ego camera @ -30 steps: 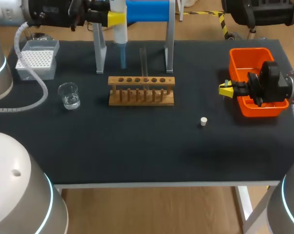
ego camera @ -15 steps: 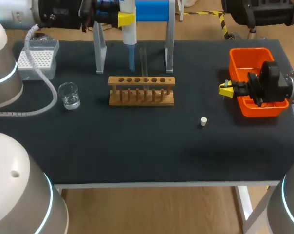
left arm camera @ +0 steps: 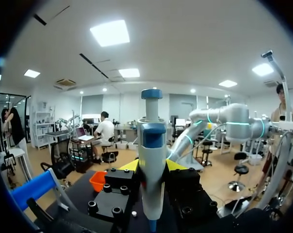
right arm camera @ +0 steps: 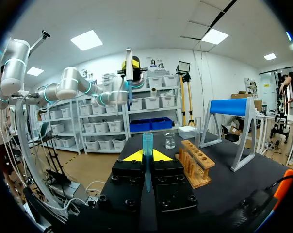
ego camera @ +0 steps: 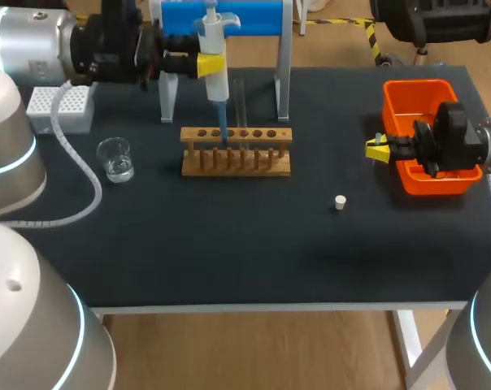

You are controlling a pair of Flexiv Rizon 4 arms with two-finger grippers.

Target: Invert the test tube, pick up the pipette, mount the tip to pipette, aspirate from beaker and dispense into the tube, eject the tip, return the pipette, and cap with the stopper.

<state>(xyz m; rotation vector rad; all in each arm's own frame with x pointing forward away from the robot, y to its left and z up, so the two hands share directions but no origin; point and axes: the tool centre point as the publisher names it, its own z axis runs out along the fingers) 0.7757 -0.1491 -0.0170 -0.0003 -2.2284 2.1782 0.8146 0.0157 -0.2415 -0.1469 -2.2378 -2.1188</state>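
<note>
My left gripper [ego camera: 210, 65] is clamped on the upright pipette [ego camera: 219, 85]. The pipette's blue lower end hangs in the air well above the wooden rack [ego camera: 236, 161], just beside the clear test tube [ego camera: 240, 101] standing in it. My right gripper [ego camera: 378, 150], closed on a slender blue tip [right arm camera: 147, 145], hangs just beside the orange bin [ego camera: 408, 97]. The white stopper [ego camera: 340, 202] lies on the table [ego camera: 229, 244] between rack and bin. The beaker [ego camera: 115, 158] sits to the rack's left.
</note>
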